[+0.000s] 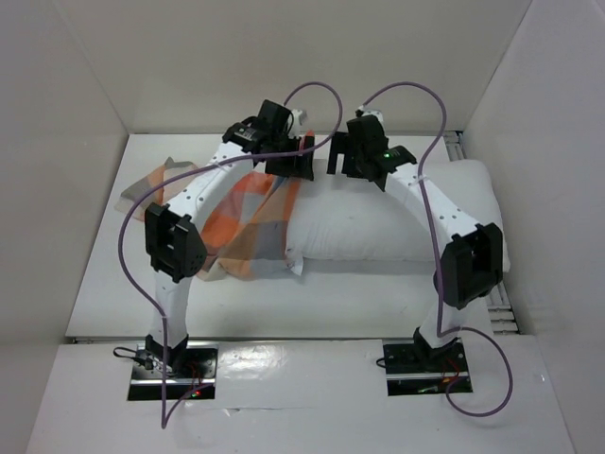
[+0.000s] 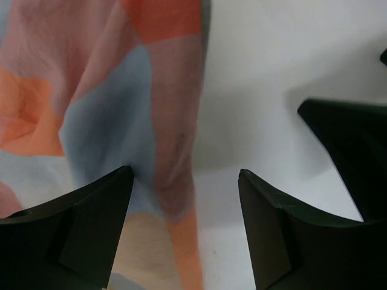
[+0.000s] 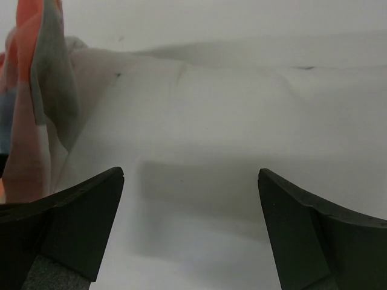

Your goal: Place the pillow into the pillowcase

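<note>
Both released: left end effector [image 2: 186, 176] over the pillowcase [image 1: 248, 222] edge — right end effector [image 3: 191, 174] above the pillow [image 1: 378, 219].

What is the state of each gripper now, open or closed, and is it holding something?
Left gripper: open, holding nothing, above the edge of the pillowcase.
Right gripper: open, holding nothing, above the pillow.

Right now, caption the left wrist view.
Open left hand poised over the edge of the checked pillowcase.
</note>
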Available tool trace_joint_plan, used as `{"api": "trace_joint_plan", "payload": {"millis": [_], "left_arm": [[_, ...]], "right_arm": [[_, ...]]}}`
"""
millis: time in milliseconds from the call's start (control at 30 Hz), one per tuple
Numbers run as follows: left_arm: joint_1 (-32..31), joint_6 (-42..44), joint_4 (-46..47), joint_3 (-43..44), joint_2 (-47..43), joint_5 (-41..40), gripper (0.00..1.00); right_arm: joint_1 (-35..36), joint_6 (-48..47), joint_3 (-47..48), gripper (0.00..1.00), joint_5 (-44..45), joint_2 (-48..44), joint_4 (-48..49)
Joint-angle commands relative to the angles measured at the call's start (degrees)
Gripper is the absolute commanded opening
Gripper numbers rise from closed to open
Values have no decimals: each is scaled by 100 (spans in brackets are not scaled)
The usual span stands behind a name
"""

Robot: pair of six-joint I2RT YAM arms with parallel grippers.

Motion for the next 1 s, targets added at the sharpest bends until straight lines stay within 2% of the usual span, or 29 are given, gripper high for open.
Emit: {"api": "trace_joint_plan", "payload": {"millis": [0,67,100,133,200,267,300,367,467,700,733,767,800,833,967], "left_arm": [[73,62,-30,-61,93,-198,83],[72,62,-30,-62,93,-435,66],[72,10,-30,-62,93,-531,47],[151,10,-30,8,145,-645,1],[388,-52,-311,88,145,-647,0],[712,-52,-312,-60,-117,-411,0],[853,-52,-312,-192,-266,-192,0],[1282,-52,-58,-728,-767,739,0],[1627,19,128,-1090,-1058,1531,0],[1865,89,75,-1362,-1251,1700,0],[1865,89,75,-1362,-1304,1700,0],[1865,89,75,-1432,-1305,1752,0],[1865,89,75,-1433,-1366,1753,0],[1865,89,75,-1433,-1427,1753,0],[1918,142,75,-1485,-1480,1831,0]], "right_arm": [[89,-170,-106,100,-829,162,90],[36,-170,-510,100,-1066,215,459],[36,-170,-581,98,-1137,215,461],[36,-109,-581,96,-1138,285,461],[124,-108,-668,94,-901,137,461],[386,-134,-836,100,-454,-257,679],[501,-204,-889,100,-330,-381,750],[843,-389,-959,100,-84,-618,829],[1195,-644,-959,100,-145,-620,891],[1539,-628,-722,99,-181,486,707],[1478,-496,-722,89,-49,583,646],[1425,-408,-722,71,196,671,584],[1425,-303,-722,18,337,733,445],[1329,-232,-722,0,417,734,443],[1074,-231,-1283,0,120,-125,943]]}}
